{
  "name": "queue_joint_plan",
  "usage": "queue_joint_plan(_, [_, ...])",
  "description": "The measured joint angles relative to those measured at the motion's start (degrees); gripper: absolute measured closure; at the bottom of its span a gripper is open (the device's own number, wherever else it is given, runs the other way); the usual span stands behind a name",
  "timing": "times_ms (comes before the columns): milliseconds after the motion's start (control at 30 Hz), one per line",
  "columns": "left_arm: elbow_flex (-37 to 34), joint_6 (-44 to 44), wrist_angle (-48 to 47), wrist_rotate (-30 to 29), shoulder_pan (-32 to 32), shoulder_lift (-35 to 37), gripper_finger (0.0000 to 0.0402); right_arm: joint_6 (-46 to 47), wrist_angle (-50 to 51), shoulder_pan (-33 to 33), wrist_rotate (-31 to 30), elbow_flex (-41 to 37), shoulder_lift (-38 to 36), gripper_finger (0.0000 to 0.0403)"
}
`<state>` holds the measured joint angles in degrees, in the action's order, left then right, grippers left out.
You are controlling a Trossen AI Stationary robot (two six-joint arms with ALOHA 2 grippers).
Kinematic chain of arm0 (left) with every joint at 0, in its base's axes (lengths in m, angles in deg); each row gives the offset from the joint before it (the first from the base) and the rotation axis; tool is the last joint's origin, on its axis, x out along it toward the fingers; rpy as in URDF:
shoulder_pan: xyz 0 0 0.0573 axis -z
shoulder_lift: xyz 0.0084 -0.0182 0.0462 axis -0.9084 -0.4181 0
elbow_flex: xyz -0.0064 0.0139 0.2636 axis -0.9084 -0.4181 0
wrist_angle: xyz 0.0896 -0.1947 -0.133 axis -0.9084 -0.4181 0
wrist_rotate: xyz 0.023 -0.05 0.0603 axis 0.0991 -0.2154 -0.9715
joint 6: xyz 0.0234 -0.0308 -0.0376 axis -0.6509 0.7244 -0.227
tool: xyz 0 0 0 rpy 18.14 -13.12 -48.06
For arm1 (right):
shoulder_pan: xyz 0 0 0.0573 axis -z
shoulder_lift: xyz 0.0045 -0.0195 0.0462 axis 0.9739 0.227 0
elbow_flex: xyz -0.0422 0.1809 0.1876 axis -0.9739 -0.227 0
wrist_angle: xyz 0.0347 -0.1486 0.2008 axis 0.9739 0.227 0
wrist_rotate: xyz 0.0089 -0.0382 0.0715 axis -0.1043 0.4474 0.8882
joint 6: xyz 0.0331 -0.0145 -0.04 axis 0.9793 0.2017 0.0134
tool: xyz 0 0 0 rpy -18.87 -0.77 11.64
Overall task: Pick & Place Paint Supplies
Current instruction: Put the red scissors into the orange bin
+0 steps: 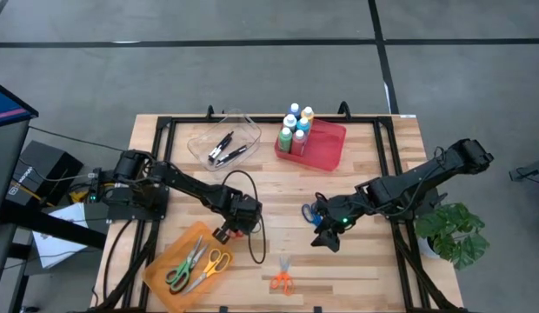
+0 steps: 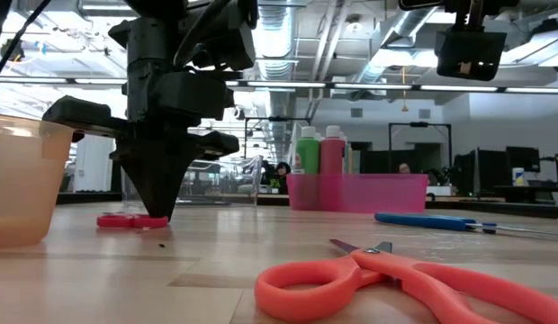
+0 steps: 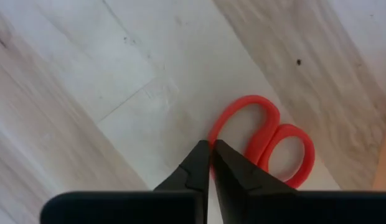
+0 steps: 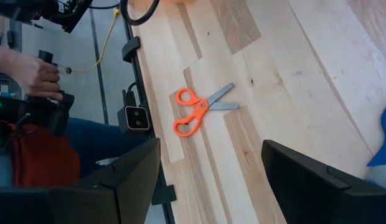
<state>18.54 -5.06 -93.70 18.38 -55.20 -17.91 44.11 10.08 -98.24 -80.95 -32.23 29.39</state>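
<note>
Currently we are pinching the left gripper [image 3: 211,151] fingers shut on the red scissors [image 3: 268,140], thin, stiff and light; the right gripper [image 4: 211,180] is hanging partly open, empty.

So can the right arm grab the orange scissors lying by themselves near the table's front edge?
Probably yes. The right gripper is open and empty, and the orange-handled scissors lie flat on bare wood close by, nothing between them.

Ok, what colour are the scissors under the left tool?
Red scissors, gripped at one handle loop by the left tool; the left wrist view shows them best.
</note>
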Motion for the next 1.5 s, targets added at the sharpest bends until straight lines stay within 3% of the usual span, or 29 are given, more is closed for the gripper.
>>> queue_joint_plan(267, [0.08, 0.67, -2.41, -3.09, -0.15, 1.41, 0.0398, 0.15, -0.01, 0.0, 0.0, 0.0, 0.0, 0.0127])
queue_joint_plan(600, [0.66, 5.88, -2.46, -2.02, -3.28, 9.38, 0.0399, -0.28, -0.5, 0.0, 0.0, 0.0, 0.0, 0.0127])
queue_joint_plan(1167, [0.79, 33.95, -0.65, 13.49, -14.34, 35.94, 0.0399, -6.19, -4.23, 3.79, 0.02, 0.0, 0.0, 0.0127])
queue_joint_plan(1500, [0.82, 55.28, 18.1, 29.06, -18.37, 49.72, 0.0397, -13.49, -9.74, 10.72, 0.32, 0.02, -0.02, 0.0127])
